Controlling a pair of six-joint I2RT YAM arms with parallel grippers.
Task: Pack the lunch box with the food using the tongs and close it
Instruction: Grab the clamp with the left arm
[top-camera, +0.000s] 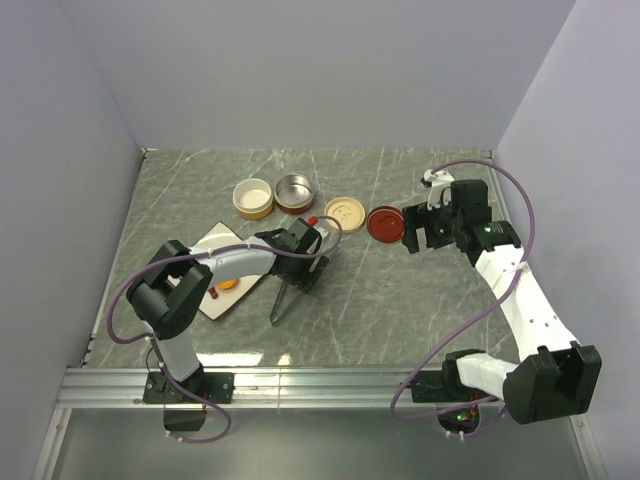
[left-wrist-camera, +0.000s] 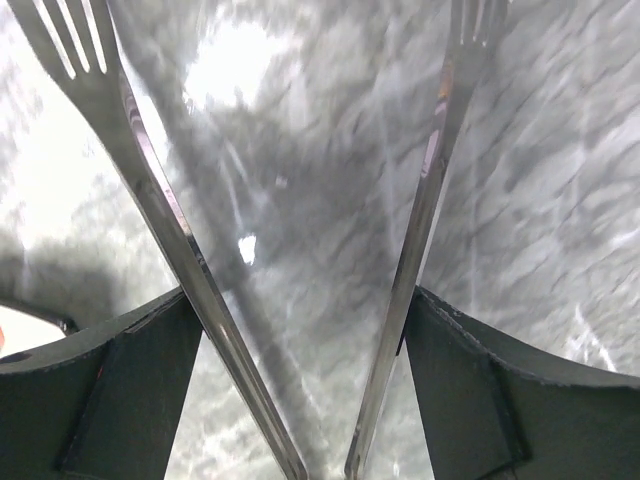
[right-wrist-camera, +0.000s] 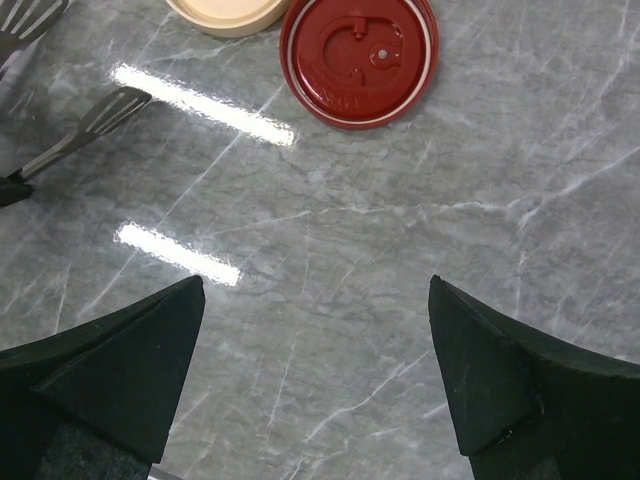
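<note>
On the grey marble counter (top-camera: 400, 300) lies the white plate (top-camera: 213, 243); just beside it the left end effector (left-wrist-camera: 303, 300) pinches the silver tongs (left-wrist-camera: 160, 210). The right end effector (right-wrist-camera: 315, 290) hangs spread near the dark red lid (right-wrist-camera: 360, 55); the cream tub (top-camera: 253, 197) and dark red tub (top-camera: 293, 193) stand open beyond.

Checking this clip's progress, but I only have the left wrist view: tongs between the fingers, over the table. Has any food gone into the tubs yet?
Observer: No. From above, the cream tub and the steel-lined red tub both look empty, side by side at the far side of the table.
Operator: Where's the food, then?
Observer: An orange piece sits on the white plate, just left of the tongs.
Operator: And the right arm?
Observer: The right gripper hangs open over bare table near the red lid, which lies flat, off its tub.
</note>
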